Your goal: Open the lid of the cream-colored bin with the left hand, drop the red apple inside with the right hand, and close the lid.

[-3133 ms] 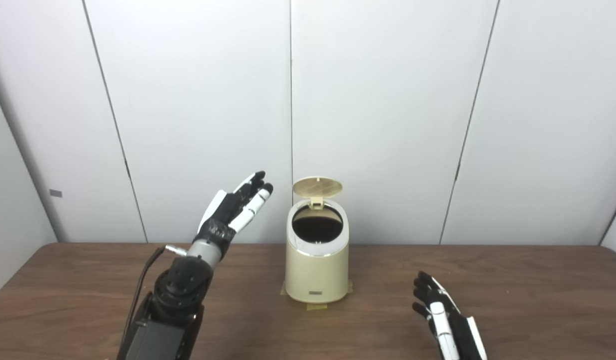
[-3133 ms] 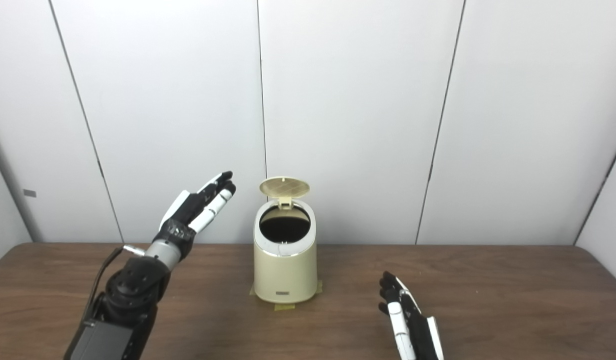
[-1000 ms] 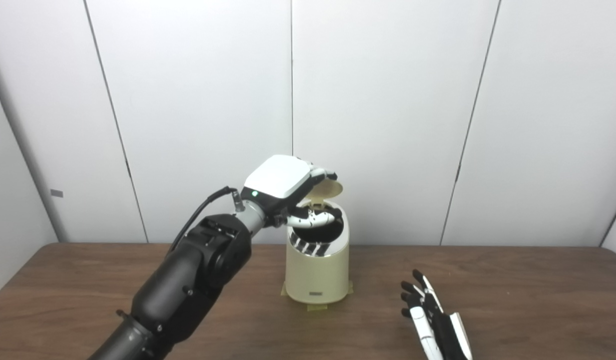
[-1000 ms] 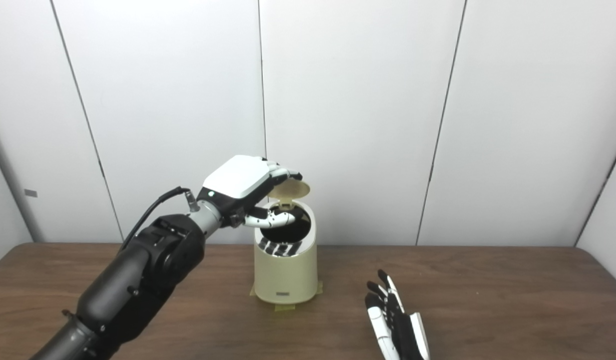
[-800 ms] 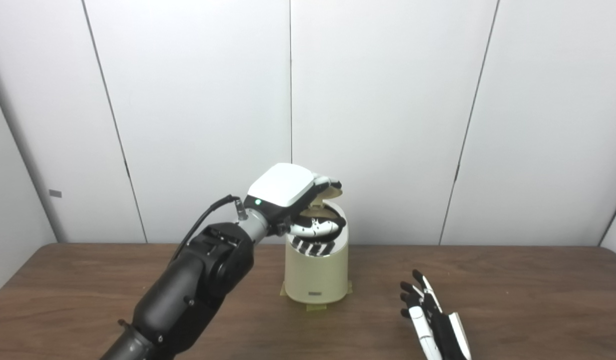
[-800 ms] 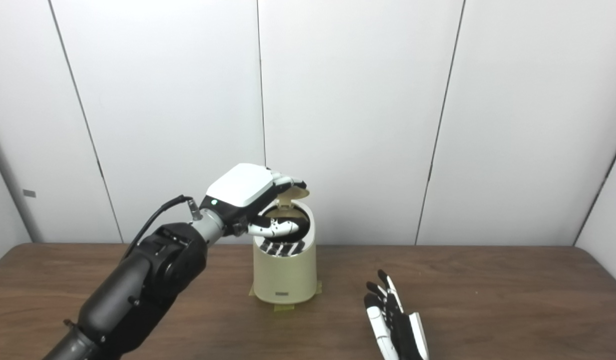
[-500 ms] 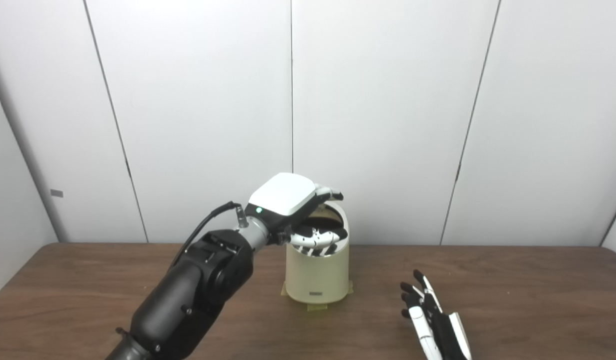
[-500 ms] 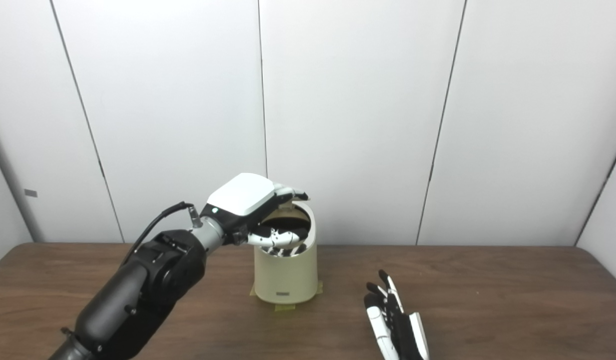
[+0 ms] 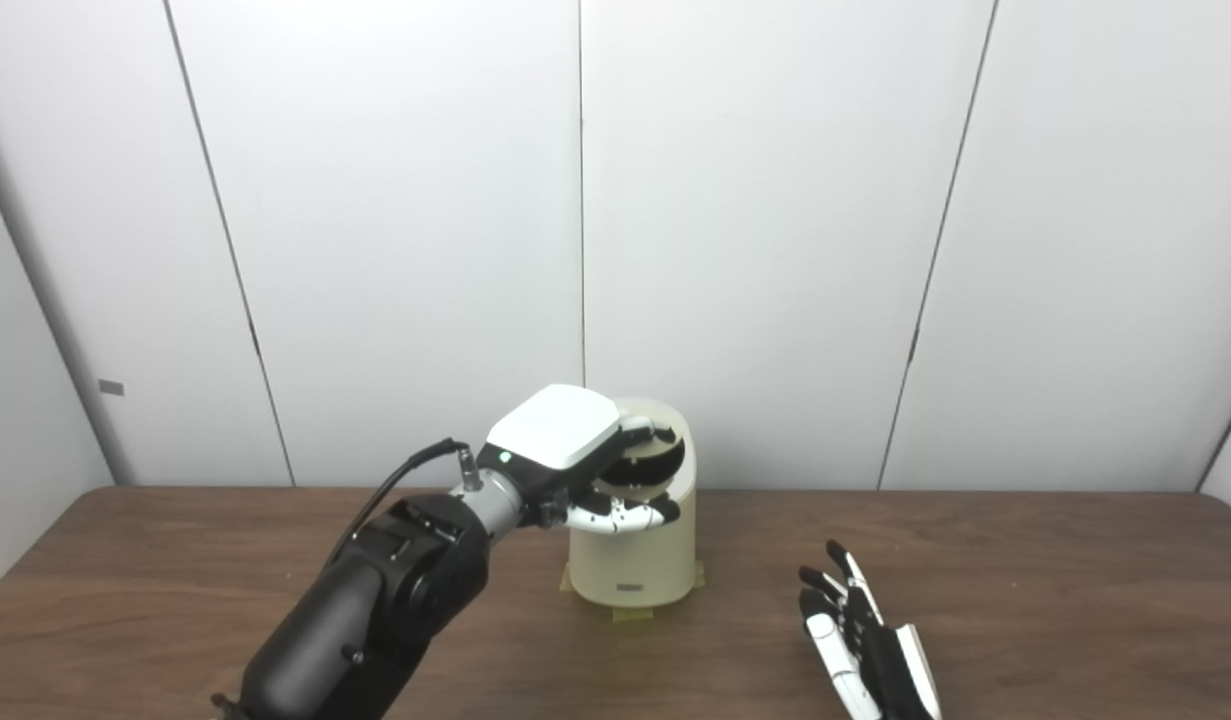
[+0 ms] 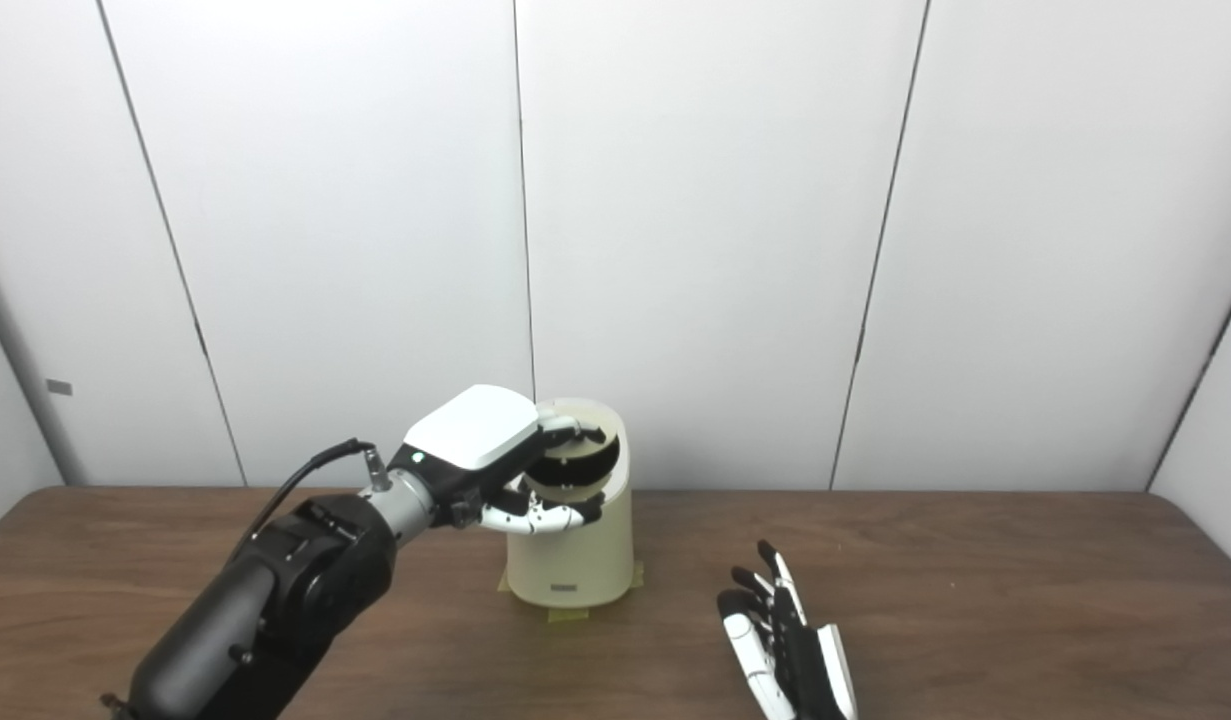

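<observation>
Since the lid stood upright a moment ago, the left hand has pressed it down onto the cream-colored bin, fingers loosely curled. No red apple shows, presumably inside; the right hand hovers open above the desk, so the task looks nearly finished.

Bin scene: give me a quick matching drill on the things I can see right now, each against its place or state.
Things:
1. left hand
2. right hand
3. lid
4. bin

States:
A. hovering above the table, fingers spread
B. standing at the table's middle, taped at its base
C. folded down onto the bin's top
D. pressing on the bin's top

Pairs: 1-D, 2-A, 3-C, 4-B
</observation>
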You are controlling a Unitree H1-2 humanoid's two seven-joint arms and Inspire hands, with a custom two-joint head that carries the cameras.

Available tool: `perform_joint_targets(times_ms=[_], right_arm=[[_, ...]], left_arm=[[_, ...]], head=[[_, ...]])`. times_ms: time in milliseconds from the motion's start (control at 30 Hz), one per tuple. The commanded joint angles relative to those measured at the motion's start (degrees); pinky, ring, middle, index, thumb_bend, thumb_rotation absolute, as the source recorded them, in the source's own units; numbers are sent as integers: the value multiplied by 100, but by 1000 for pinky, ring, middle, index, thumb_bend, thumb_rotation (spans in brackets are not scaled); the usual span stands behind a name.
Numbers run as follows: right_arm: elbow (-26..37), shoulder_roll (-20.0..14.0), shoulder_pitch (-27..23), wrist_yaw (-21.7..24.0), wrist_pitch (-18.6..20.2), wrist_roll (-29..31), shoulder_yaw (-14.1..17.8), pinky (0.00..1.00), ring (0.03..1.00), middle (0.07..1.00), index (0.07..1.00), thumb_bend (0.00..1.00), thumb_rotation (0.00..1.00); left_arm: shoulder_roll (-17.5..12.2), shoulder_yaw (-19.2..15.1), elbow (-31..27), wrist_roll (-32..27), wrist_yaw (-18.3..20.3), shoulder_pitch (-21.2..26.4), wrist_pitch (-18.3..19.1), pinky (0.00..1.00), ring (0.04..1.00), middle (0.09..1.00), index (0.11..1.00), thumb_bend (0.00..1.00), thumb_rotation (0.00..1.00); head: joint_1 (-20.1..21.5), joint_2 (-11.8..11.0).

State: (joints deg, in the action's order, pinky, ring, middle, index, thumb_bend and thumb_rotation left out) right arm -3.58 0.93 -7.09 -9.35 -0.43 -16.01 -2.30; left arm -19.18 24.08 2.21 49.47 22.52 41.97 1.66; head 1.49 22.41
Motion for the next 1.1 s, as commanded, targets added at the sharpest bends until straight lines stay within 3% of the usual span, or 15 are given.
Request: perform_joint_targets(times_ms=[0, 433, 800, 1067], right_arm=[[-21, -15, -79, -75, -77, -85, -20, 744, 830, 853, 962, 507, 908], [59, -63, -47, -49, 44, -188, -73, 804, 824, 843, 964, 606, 908], [101, -80, -56, -6, 128, -152, -111, 764, 816, 842, 970, 533, 910], [79, -98, -107, -1, 189, -169, -113, 785, 829, 822, 977, 497, 922]], left_arm=[[-59, -126, -125, -4, -151, 164, -40, 865, 815, 832, 878, 543, 696], [6, -113, -19, 67, -107, 119, -59, 866, 805, 808, 913, 550, 592], [38, 179, 273, 348, -153, 114, -227, 863, 806, 812, 907, 562, 544], [100, 432, 625, 592, 100, 123, -107, 974, 866, 856, 972, 585, 725]], head=[[5, 13], [8, 92], [38, 126], [34, 120]])
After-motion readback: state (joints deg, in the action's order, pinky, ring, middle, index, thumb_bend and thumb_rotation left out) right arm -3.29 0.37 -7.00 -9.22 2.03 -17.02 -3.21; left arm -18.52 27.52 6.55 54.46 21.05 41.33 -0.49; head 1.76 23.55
